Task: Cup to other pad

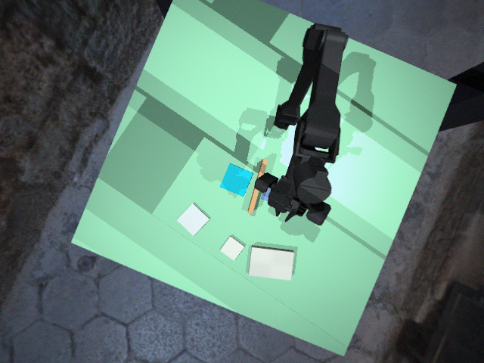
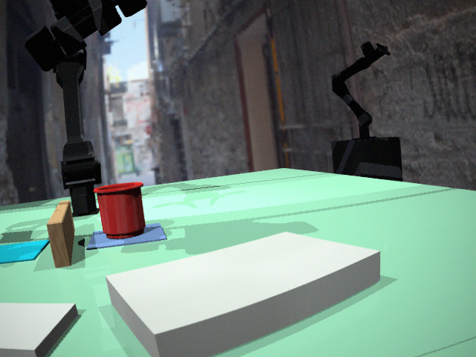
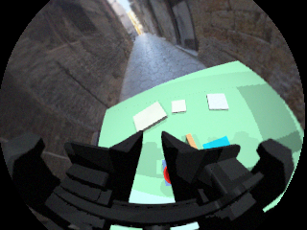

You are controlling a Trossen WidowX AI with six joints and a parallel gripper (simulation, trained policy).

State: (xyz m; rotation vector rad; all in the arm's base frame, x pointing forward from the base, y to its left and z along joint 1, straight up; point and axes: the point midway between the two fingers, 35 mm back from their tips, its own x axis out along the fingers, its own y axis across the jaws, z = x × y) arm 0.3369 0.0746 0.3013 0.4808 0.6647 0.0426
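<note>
A red cup (image 2: 120,211) (image 3: 167,174) stands upright on the blue-violet pad (image 1: 266,193) (image 2: 155,231). In the top view the arm hides it; in the wrist view a finger covers most of it. The marbles are not visible. The cyan pad (image 1: 236,179) (image 2: 23,251) (image 3: 218,143) has nothing on it. My gripper (image 1: 282,217) (image 3: 152,133) is high above the table, well clear of the cup. Its fingers are partly open, with an empty gap between the tips.
An upright wooden bar (image 1: 254,199) (image 2: 61,242) (image 3: 191,141) stands between the two pads. A large white block (image 1: 271,263) (image 2: 245,284) (image 3: 150,116), a small white block (image 1: 232,248) (image 3: 178,106) and another white block (image 1: 193,218) (image 3: 217,102) lie on the far side from the arm base.
</note>
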